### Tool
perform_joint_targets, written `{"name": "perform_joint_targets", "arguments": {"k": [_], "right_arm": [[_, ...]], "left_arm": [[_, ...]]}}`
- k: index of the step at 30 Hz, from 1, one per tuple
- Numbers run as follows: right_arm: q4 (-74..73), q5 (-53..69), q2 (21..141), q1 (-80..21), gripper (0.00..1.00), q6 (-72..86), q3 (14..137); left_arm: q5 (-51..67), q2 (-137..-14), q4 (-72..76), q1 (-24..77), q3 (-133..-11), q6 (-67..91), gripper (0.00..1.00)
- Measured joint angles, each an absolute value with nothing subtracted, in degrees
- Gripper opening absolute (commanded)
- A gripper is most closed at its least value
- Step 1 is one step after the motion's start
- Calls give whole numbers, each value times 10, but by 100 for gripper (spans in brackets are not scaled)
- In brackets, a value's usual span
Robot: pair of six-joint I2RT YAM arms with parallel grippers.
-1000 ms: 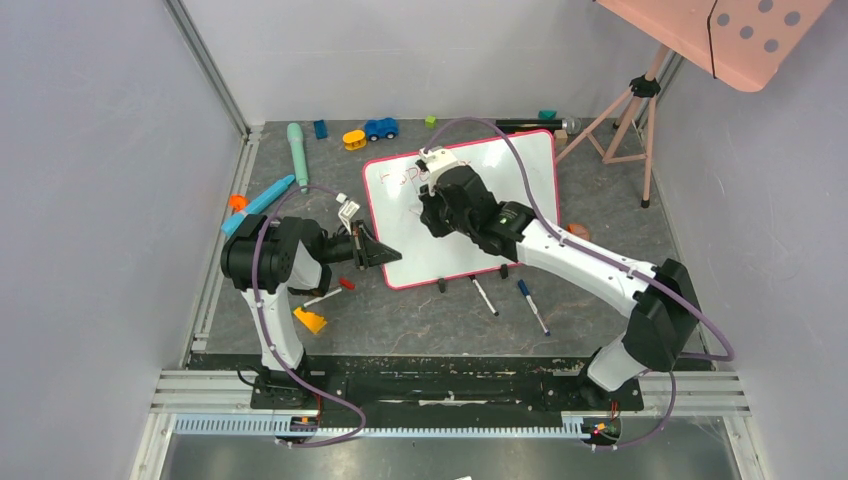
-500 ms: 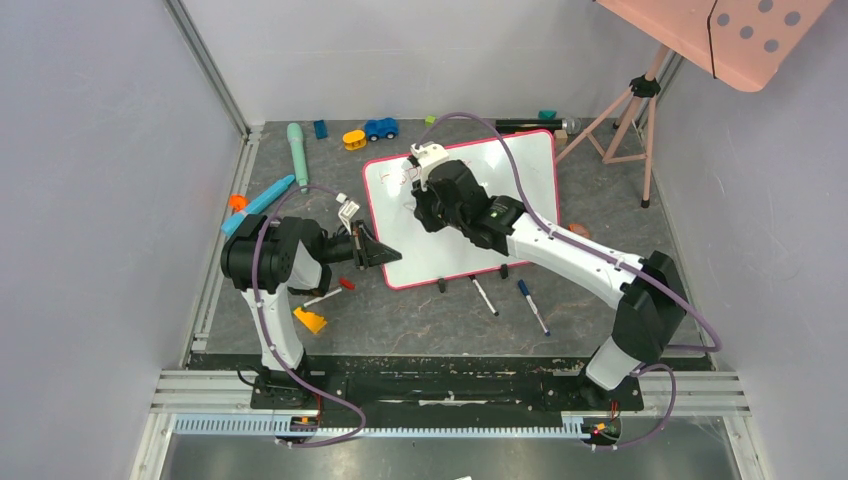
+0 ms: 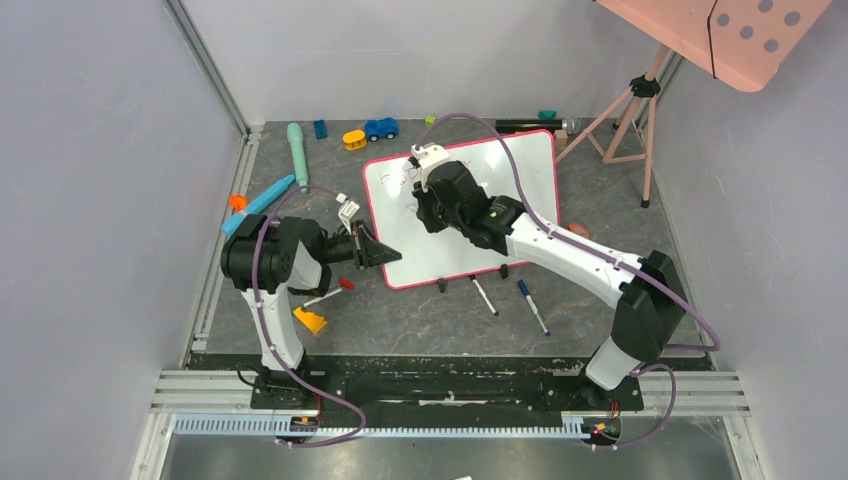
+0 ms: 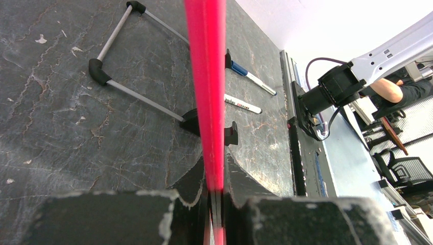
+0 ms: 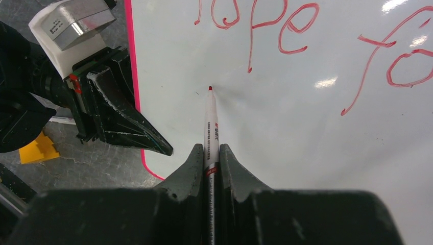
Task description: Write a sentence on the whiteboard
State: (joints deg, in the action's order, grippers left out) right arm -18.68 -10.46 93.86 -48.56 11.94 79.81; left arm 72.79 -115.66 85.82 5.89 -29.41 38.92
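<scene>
Fingers (image 5: 194,163) of right gripper (image 5: 210,153) clamped on red marker (image 5: 210,120), tip at whiteboard (image 3: 520,175), mid-table, under "hope fo…" of sentence (image 5: 286,30). Steadying: left gripper (image 4: 217,191) pinching frame on side facing table's left edge. First line looks down; second seemingly unstarted.

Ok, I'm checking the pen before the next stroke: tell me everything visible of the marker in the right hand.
The marker is a slim white barrel with red print and a red tip, clamped in the shut right hand. Its tip sits at a blank patch of the whiteboard below the red lettering, seemingly touching.
</scene>
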Motion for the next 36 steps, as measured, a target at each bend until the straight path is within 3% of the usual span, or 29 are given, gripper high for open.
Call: {"name": "perform_joint_targets", "arguments": {"k": [24, 36], "right_arm": [[-187, -84, 937, -492, 0, 120, 756], [-205, -90, 937, -489, 0, 118, 819]], "left_arm": [[727, -1157, 857, 59, -294, 389, 2], [728, -1157, 858, 59, -294, 389, 2]]}}
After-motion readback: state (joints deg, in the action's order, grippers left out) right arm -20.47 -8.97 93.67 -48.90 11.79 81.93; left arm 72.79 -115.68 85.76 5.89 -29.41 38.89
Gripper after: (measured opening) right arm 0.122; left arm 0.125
